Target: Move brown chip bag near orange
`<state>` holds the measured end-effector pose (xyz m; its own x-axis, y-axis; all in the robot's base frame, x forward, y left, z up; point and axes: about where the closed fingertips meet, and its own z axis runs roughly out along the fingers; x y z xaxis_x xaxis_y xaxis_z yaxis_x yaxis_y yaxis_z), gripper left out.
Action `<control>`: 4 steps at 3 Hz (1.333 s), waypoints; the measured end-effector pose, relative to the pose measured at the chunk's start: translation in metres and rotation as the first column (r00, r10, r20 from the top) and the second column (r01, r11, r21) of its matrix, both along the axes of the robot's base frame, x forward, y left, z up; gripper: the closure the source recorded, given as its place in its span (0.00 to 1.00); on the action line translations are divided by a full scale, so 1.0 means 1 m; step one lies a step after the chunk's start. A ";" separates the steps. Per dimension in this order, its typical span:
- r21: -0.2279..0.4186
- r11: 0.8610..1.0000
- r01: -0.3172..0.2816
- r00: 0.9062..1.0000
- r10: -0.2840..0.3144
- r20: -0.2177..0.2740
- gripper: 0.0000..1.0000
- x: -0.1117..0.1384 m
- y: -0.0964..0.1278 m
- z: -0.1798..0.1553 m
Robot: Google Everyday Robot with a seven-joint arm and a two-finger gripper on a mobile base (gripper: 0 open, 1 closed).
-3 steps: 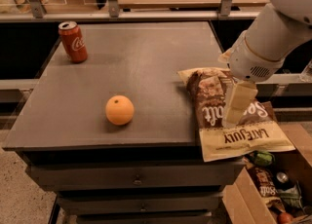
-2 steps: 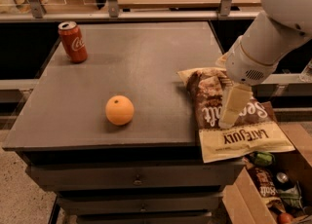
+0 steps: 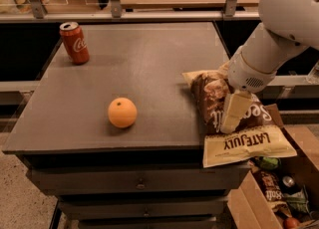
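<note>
The brown chip bag [image 3: 219,98] lies at the table's right front corner, its cream "LATE JULY" end [image 3: 246,146] hanging over the edge. The orange [image 3: 122,112] sits on the table [image 3: 134,58] near the front, well left of the bag. My gripper [image 3: 233,114] hangs from the white arm [image 3: 279,29] and rests down on the middle of the bag, one cream finger showing over the bag's script.
A red soda can [image 3: 74,42] stands at the table's back left. A cardboard box [image 3: 279,193] of mixed snacks sits on the floor at the lower right. Drawers [image 3: 139,183] run below the tabletop. A rail and counter lie behind the table.
The arm and gripper have shifted slightly left over the bag. The bag's front end has shifted slightly left; the orange and can have stayed in place.
</note>
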<state>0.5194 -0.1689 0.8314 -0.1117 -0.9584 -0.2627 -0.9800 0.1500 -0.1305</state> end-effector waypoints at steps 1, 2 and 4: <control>0.002 1.000 -0.002 1.000 0.002 -0.010 0.41 0.000 0.001 -0.003; 0.002 1.000 -0.003 1.000 0.003 -0.010 0.64 0.000 0.001 0.001; 0.027 1.000 -0.007 1.000 0.008 -0.016 1.00 0.000 0.003 0.005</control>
<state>0.5193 -0.1656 0.8365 -0.1089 -0.9519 -0.2865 -0.9831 0.1458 -0.1110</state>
